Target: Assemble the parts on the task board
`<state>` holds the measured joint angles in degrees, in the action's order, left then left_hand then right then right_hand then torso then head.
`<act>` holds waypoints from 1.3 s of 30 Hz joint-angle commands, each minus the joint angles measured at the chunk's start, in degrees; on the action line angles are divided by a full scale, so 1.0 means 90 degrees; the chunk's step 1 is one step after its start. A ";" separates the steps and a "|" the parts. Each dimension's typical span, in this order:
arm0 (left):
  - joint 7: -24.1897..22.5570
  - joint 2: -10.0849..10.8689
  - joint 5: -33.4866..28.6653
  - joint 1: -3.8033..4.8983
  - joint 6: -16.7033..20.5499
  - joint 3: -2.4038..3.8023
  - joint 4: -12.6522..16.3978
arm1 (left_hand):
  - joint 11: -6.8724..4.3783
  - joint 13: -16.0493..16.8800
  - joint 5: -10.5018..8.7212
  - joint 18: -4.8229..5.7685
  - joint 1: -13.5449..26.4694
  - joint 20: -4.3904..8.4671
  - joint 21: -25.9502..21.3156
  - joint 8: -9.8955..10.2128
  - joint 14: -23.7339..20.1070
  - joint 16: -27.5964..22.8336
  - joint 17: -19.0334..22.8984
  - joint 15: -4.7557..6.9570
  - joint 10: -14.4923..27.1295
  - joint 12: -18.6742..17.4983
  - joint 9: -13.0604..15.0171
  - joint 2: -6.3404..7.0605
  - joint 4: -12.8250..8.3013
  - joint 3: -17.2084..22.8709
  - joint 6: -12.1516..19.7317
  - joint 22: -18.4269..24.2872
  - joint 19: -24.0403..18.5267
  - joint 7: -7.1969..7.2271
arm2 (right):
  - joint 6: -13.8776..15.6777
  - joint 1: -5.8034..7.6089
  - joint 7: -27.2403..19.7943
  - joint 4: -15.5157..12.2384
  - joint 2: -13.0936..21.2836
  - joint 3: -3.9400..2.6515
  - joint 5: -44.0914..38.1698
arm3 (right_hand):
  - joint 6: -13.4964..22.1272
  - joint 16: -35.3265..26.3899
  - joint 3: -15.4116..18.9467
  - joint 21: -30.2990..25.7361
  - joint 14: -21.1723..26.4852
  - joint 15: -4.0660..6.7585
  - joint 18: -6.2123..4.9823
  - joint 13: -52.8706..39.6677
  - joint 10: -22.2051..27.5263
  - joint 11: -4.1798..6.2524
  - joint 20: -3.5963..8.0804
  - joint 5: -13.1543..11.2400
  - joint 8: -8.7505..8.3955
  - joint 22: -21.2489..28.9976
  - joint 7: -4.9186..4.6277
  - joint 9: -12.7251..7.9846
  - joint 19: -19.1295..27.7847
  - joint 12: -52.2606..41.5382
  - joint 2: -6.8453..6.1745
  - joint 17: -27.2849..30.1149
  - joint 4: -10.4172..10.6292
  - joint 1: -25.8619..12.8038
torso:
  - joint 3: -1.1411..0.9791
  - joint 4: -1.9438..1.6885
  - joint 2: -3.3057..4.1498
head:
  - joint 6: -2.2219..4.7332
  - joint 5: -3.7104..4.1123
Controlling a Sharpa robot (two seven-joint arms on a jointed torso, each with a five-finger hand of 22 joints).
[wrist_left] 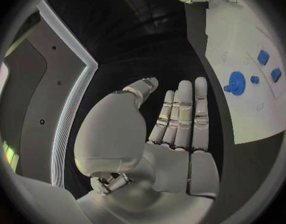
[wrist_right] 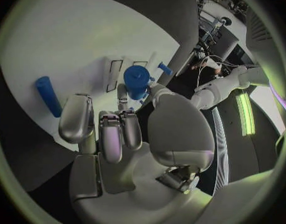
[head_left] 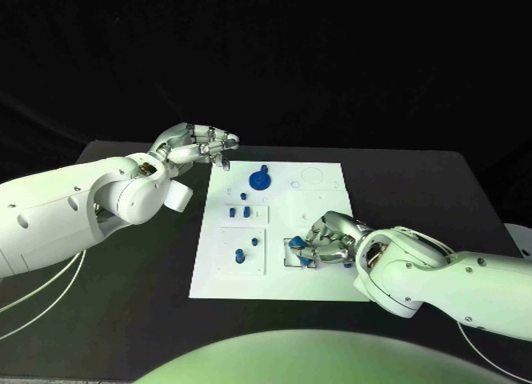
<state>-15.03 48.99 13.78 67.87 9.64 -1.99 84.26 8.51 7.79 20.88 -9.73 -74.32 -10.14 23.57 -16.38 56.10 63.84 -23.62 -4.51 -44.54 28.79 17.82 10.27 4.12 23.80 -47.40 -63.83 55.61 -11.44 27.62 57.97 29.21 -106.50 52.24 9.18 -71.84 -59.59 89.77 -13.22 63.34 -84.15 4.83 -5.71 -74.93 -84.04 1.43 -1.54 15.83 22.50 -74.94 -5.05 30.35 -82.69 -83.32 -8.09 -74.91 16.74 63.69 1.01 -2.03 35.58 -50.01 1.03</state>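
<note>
Blue plastic is what the right hand (head_left: 320,245) holds: a short blue cylinder part (wrist_right: 137,81) is pinched between its fingers, low over the near right area of the white task board (head_left: 323,186). I judge the main risk to be here: if the part comes down tilted or a little beside its seat, it may jam, or slip from the fingers and roll over the smooth board. A loose blue rod (wrist_right: 48,95) lies on the board just beside the fingers, and a wide move could push it away. The left hand (head_left: 197,144) is at the far left corner of the board, holding nothing; its fingers lie straight and side by side. A round blue part (head_left: 260,179) lies near it, and small blue pegs (head_left: 241,212) stand in the middle. The black table (head_left: 416,184) is matte and flat, and the room behind it is dark.
</note>
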 commanded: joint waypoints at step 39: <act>0.0065 -0.0018 0.0197 0.0003 -0.0177 0.0003 0.0000 | 0.0022 -0.0015 0.0060 -0.0053 0.0023 -0.0029 -0.0051 -0.0037 -0.0060 0.0037 0.0014 -0.0007 0.0078 0.0043 -0.0010 -0.0020 0.0025 -0.0007 0.0050 0.0012 0.0027 0.0002 | -0.0122 -0.0006 0.0098 0.0104 -0.0150 -0.0002 -0.1004 | -0.0259 0.0007 0.1930 -0.0252 -0.0639 0.0035 0.0032 -0.0648 -0.0057 0.0039 0.0040 0.0159 0.0006 -0.0434 0.0315 0.0341 0.0040 0.0241 0.0392 -0.1621 0.0010 -0.0642 | -0.0010 0.0013 -0.0002 | 0.0001 -0.0037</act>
<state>-14.27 48.92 15.25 67.87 8.89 -2.00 84.19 8.70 7.74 21.09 -9.74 -74.33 -10.14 23.36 -16.38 55.89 63.84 -23.58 -4.73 -44.34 28.79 17.83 10.27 4.12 23.80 -47.41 -63.78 55.60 -11.45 26.15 57.97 30.84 -105.30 50.80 9.15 -79.36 -62.39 89.77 4.02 61.06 -83.94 5.03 -5.71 -74.91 -84.03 1.43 -1.33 16.99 22.86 -74.91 -2.32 33.35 -82.47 -81.15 -4.79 -74.90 16.92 57.49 0.97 -1.90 35.56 -50.01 0.68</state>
